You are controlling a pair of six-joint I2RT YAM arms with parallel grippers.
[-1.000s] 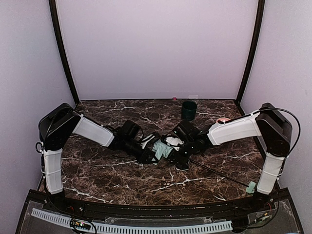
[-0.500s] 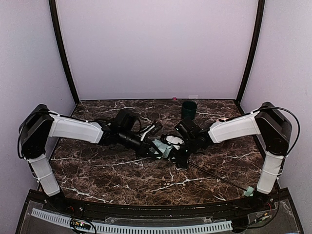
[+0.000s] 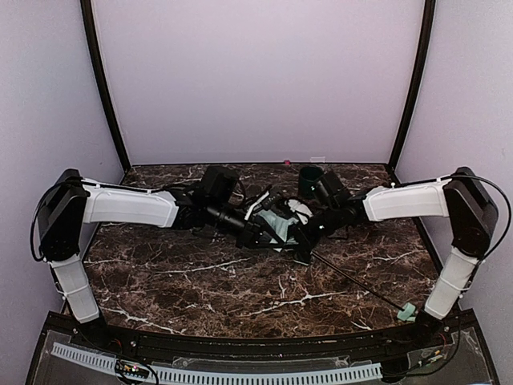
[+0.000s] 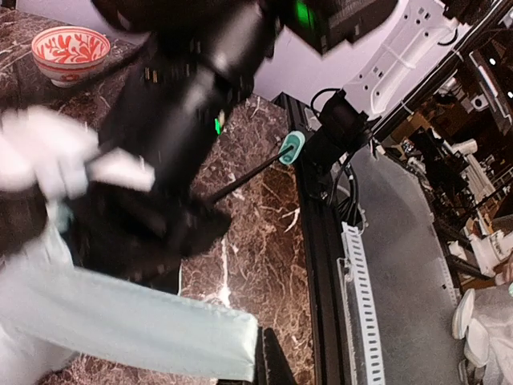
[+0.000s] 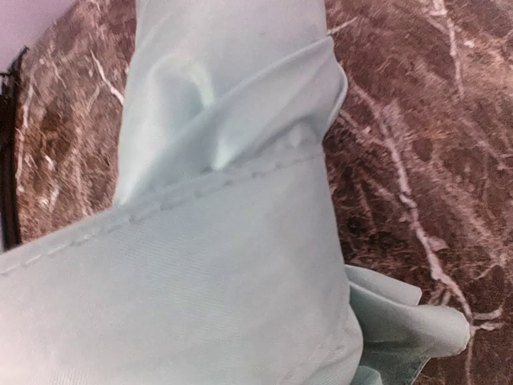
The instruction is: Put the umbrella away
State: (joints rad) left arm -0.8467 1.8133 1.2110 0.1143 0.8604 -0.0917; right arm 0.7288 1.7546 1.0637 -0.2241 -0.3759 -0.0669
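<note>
Both arms have shifted rearward, taking the bunched umbrella (image 3: 280,223) with them. Its canopy now sits above the mid-worktop (image 3: 200,281), near the cup (image 3: 311,178), with the shaft (image 3: 353,281) slanting down to the handle (image 3: 409,310) at the near right edge. At the fabric, the left end effector (image 3: 252,234) is closed tight. The right end effector (image 3: 309,233) meets the canopy from the other side, and I cannot tell how wide it stands.

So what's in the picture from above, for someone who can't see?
The left gripper and right gripper meet at a bunched mint-green umbrella on a dark marble table. Its black shaft runs toward the near right corner, and a green cup stands behind.
</note>
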